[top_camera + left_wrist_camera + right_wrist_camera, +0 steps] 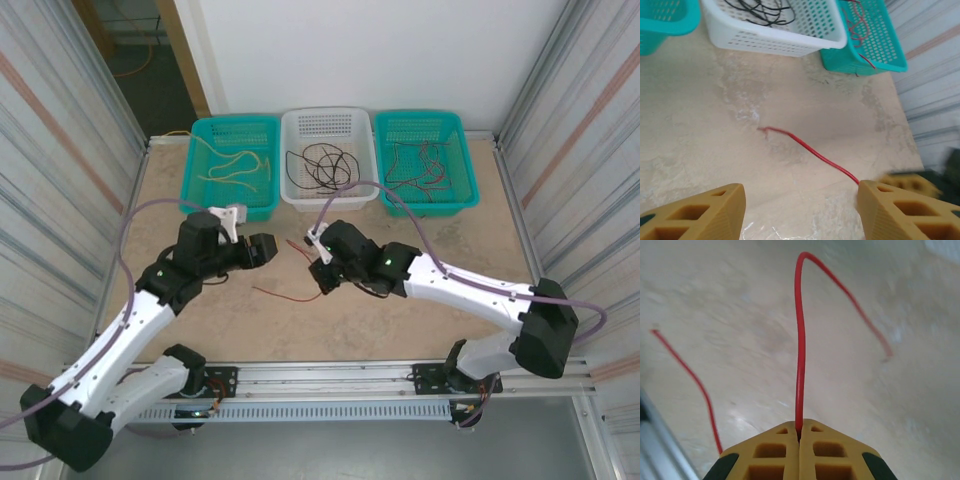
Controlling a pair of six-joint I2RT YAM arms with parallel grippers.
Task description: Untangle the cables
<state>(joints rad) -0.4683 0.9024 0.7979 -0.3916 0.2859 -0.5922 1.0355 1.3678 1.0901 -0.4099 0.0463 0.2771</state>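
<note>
Right jaws tight on red cable (799,340); left jaws wide apart.

Beige mottled worktop (420,320): matt board with faint shiny patches.

Left teal perforated basket (235,122), white perforated basket (330,112) and right teal perforated basket (425,116): moulded plastic, smooth, semi-gloss.

Thin red cable (799,340): smooth, slightly glossy plastic sheath.

Left pincer (800,186) and right pincer (799,426): ochre-yellow plastic fingers, matt, with moulded cut-outs.

Left arm (120,340) and right arm (470,285): smooth white satin shells with black matt joint housings.

Silver slotted rail (330,375): bare metal.

Ribbed side wall panels (60,150): glossy.
</note>
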